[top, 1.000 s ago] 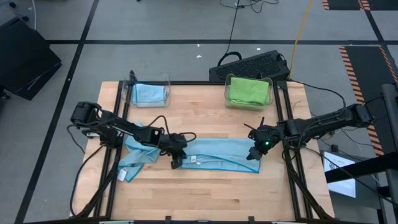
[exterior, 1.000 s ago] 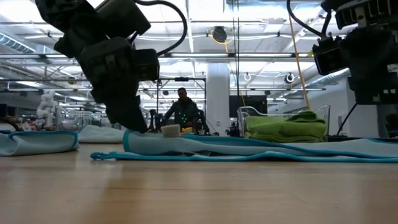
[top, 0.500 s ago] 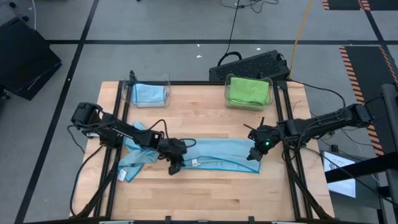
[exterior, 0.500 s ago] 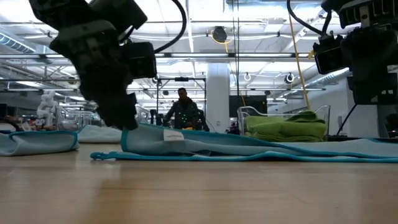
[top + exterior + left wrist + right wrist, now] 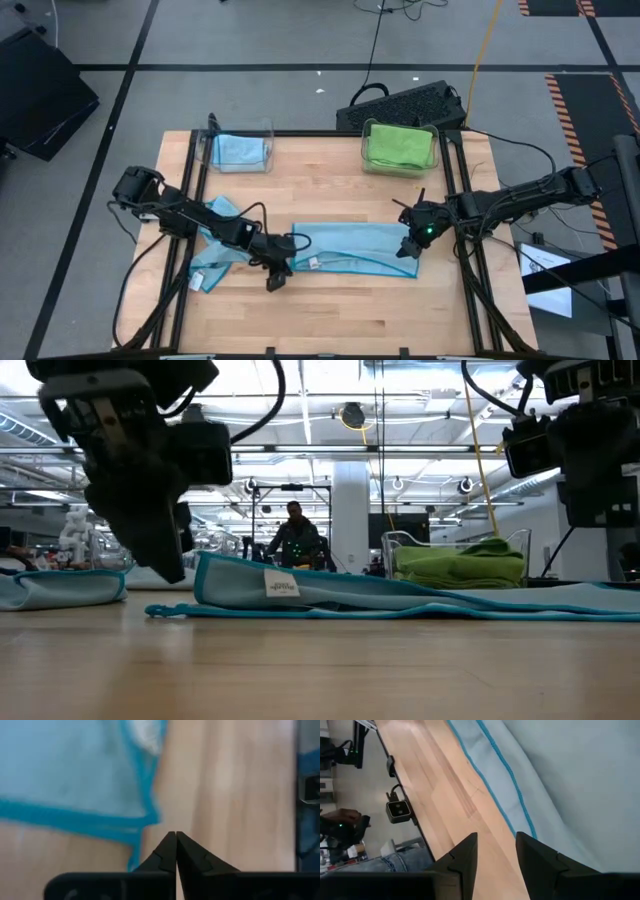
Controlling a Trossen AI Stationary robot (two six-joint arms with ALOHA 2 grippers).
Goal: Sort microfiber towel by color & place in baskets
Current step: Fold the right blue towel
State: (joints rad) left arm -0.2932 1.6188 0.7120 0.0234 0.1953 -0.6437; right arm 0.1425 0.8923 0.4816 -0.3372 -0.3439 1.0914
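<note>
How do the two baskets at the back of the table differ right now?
The left basket holds a light blue towel; the right basket holds a green towel. The blue towel lies low and flat in the left basket, while in the low view the green one is heaped almost to the right basket's rim. Both are clear plastic bins standing upright along the far edge, each holding towel of one color only.

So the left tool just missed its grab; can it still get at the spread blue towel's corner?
Probably yes: the left tool, shut and empty, hovers just off the blue towel corner over bare table, nothing between.
</note>
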